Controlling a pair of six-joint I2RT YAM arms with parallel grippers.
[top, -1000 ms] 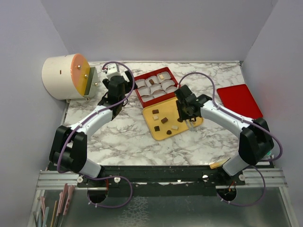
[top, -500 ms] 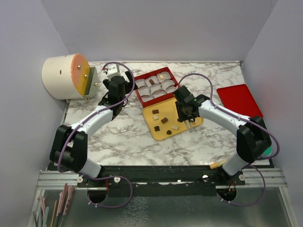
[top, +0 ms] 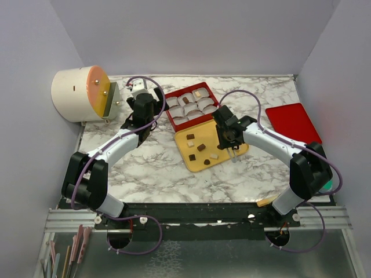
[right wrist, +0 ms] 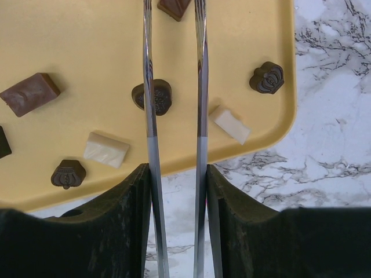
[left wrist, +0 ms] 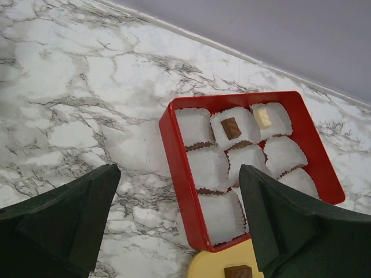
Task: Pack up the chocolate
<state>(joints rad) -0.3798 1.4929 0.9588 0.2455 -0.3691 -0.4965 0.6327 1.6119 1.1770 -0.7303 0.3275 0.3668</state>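
Note:
The chocolate lies loose on the yellow tray [right wrist: 69,46]: a brown oblong [right wrist: 30,94], a round dark piece [right wrist: 159,97] under the left tweezer arm, a dark piece [right wrist: 267,77] and two cream pieces [right wrist: 230,124] [right wrist: 106,149]. My right gripper [right wrist: 174,174] is shut on metal tweezers [right wrist: 200,87], held over the tray; their tips run out of the frame's top. The red box [left wrist: 182,174] holds white paper cups, with a brown chocolate [left wrist: 231,128] and a cream one [left wrist: 264,117] inside. My left gripper [left wrist: 177,179] is open and empty above the box's left edge.
In the top view the red box [top: 171,117] sits just behind the yellow tray [top: 194,165]. A red lid [top: 293,123] lies at the right. A cream cylinder with an orange face [top: 78,92] stands at the back left. The walls close in on three sides.
My right gripper with the tweezers has barely moved over the yellow tray. The left arm has not moved.

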